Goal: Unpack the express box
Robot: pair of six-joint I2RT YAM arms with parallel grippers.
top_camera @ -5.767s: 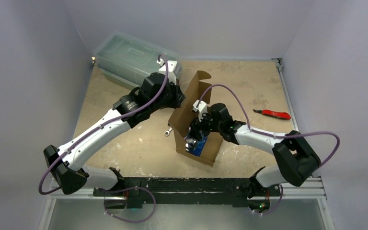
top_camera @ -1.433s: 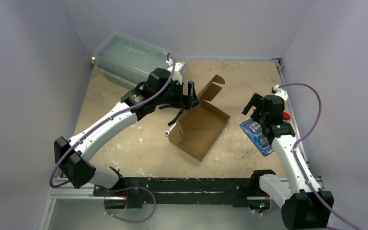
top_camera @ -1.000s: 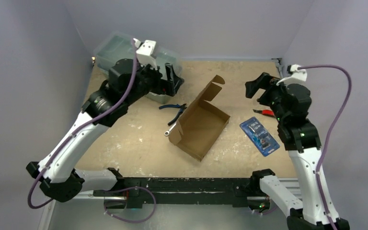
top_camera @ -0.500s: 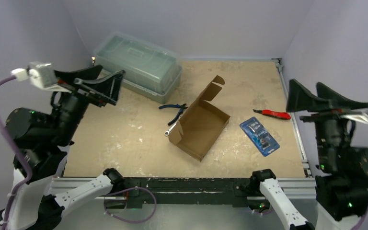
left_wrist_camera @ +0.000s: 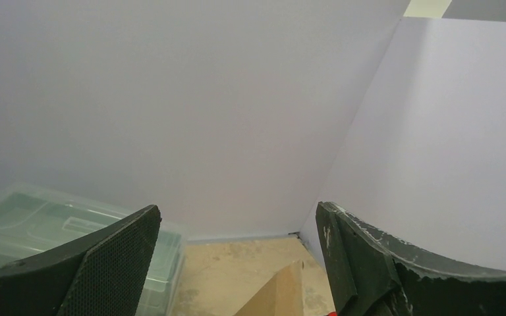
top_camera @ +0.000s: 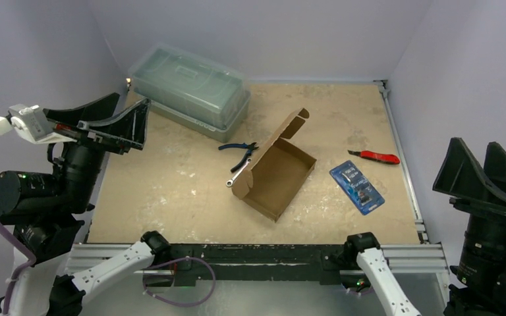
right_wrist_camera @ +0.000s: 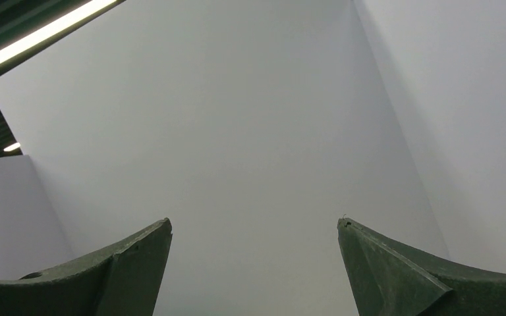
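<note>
The express box (top_camera: 275, 178) is a small brown cardboard mailer lying open mid-table, its lid (top_camera: 284, 129) tilted up toward the back; nothing shows inside it. Its lid tip (left_wrist_camera: 283, 293) peeks into the bottom of the left wrist view. A blue blister pack (top_camera: 357, 187) lies on the table to its right. Blue-handled pliers (top_camera: 240, 151) and a small wrench (top_camera: 233, 179) lie just left of the box. My left gripper (top_camera: 128, 106) is raised at the far left edge, open and empty. My right gripper (top_camera: 479, 153) is pulled back at the lower right, open and empty, facing the wall.
A translucent grey-green lidded plastic container (top_camera: 190, 92) stands at the back left, seen too at the left of the left wrist view as a container (left_wrist_camera: 20, 224). A red utility knife (top_camera: 375, 157) lies near the right edge. White walls enclose the table.
Both arms have drawn back from the table middle to the near corners, grippers raised. The pliers and the blue pack now lie on the table beside the box.
</note>
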